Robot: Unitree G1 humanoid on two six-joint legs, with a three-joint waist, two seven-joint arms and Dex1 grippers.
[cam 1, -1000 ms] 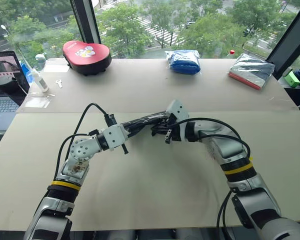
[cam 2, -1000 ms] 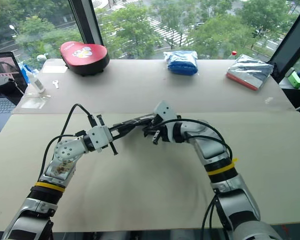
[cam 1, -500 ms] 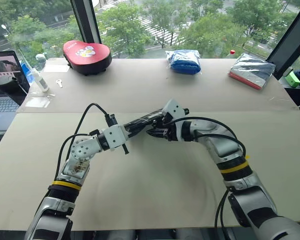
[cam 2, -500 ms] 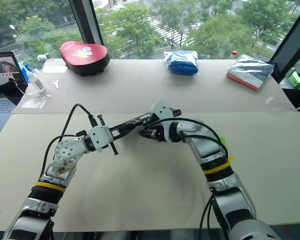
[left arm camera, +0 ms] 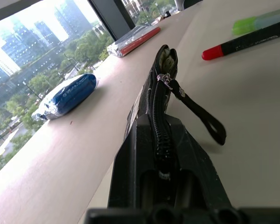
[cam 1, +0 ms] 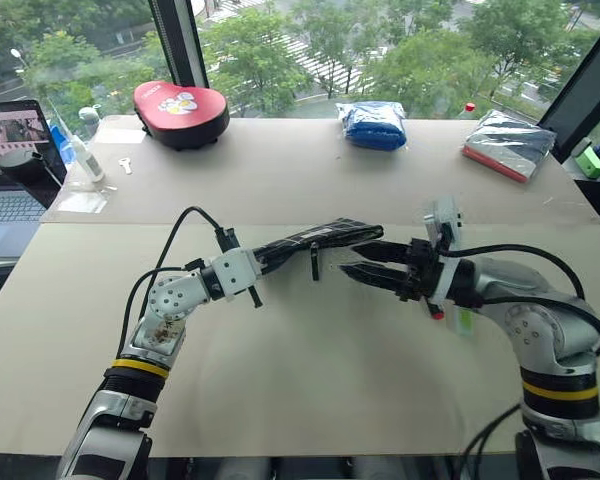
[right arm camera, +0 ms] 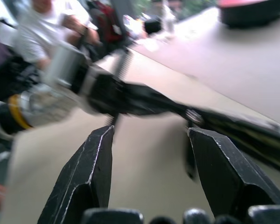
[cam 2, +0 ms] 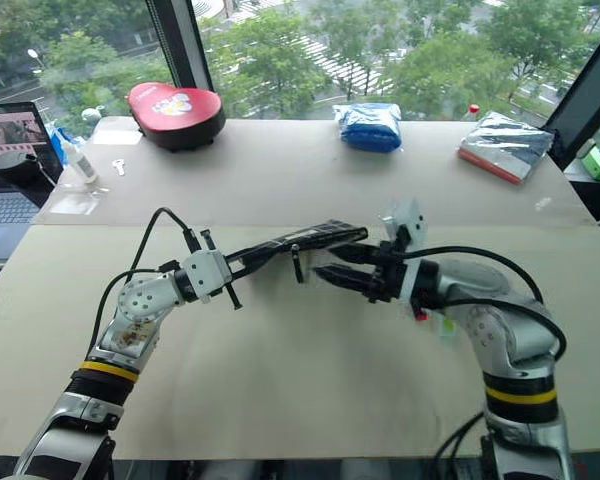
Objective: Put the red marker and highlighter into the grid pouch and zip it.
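Several bystanders line your table's (cam 1: 280,380) far edge, left to right: a laptop (cam 1: 10,170) at the left rim with a small white bottle (cam 1: 83,160) beside it, a red case (cam 1: 181,101), a blue bag (cam 1: 372,124) near the middle, a silver packet with a red edge (cam 1: 506,143) and a green block (cam 1: 584,160) at the right. None of them blocks your working area. Now your left arm: it reaches in from the lower left, bent at the elbow, and its left gripper (cam 1: 270,258) is pinching one end of the grid pouch (cam 1: 320,239), which sticks out level above the table toward the right. In the left wrist view the zipper (left arm camera: 162,122) runs along the pouch's upper edge and the black wrist loop (left arm camera: 203,116) hangs off it near the far end. Just right of the pouch's free end sits your right gripper (cam 1: 365,263), fingers spread, holding nothing, pointing left at the pouch and clear of it. Its forearm sweeps in from the right. The red marker (left arm camera: 249,42) and the highlighter (left arm camera: 261,22) lie side by side on the table to the right of the pouch, under your right forearm.
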